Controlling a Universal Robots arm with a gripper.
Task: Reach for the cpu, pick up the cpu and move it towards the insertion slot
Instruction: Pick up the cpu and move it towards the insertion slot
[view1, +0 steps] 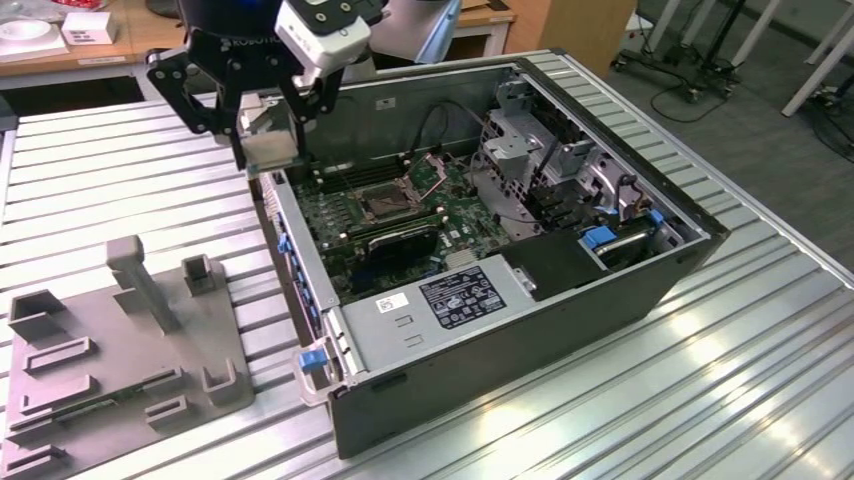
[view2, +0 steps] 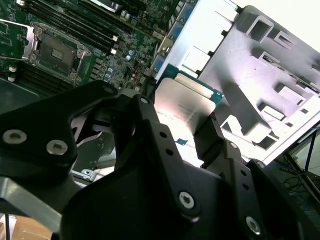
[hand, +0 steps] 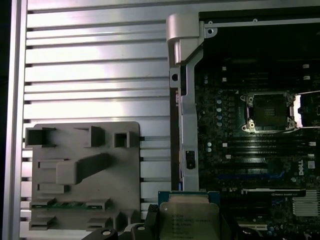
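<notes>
Exterior view, going from its left to its right. Grey plastic tray with rectangular recesses and upright posts (view1: 127, 340) lies flat on the ribbed aluminium table (view1: 120, 190), at the near left, just beside the open black computer case (view1: 534, 300) but apart from it.

Black two-finger gripper (view1: 267, 135) hangs above the far left edge of the case, over the strip of table between tray and case. Its fingers are clamped on the cpu, a small flat square chip with a silvery-beige metal top (view1: 271, 147). The chip is lifted clear of tray and table, held roughly flat in this view.

Second wrist view: the cpu (view2: 182, 107) sits between the two black fingers (view2: 212, 137), metal top facing the camera, a green-edged rim showing along its far side. First wrist view: the cpu (hand: 190, 220) is seen by its top with the grey tray (hand: 85, 175) to one side and the case interior to the other.

Insertion slot, a square socket with silver metal frame and dark centre (view1: 383, 202), sits on the green circuit board (view1: 400, 225) inside the case, right of the gripper and lower. Socket centre is bare in both wrist views (view2: 55, 50) (hand: 270, 111). Cpu and slot are well apart.

Further right inside the case: silver metal drive cage (view1: 534, 150), blue plastic latches (view1: 597, 240).
</notes>
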